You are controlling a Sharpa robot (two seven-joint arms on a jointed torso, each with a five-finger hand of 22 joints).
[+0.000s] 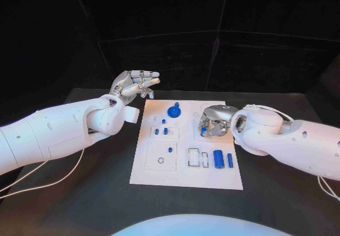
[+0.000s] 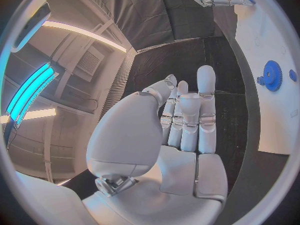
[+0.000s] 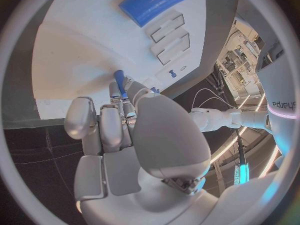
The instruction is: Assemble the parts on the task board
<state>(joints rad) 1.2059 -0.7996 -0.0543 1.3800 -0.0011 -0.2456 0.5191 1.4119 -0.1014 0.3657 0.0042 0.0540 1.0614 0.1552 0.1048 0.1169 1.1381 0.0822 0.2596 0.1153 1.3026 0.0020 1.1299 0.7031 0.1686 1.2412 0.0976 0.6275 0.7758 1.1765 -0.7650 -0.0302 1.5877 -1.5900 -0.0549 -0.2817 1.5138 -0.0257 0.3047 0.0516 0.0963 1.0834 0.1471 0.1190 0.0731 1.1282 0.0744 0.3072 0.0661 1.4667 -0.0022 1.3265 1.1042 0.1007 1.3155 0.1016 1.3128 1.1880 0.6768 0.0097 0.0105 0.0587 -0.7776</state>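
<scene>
Looking down from the head view, the right hand hovered over the right part of the white board and pinched a small blue peg between its fingertips. The left hand was released, raised beyond the board's far left corner over the worktop, so the right hand was clearly nearer to the parts.

In the left wrist view, the left hand had its fingers straight and grasped nothing; the blue gear stood on the board to one side of it.

In the right wrist view, the peg stuck out past the fingertips, its long axis pointing towards the board. I judge it would go down into a hole just beneath; which hole, I cannot tell.
</scene>
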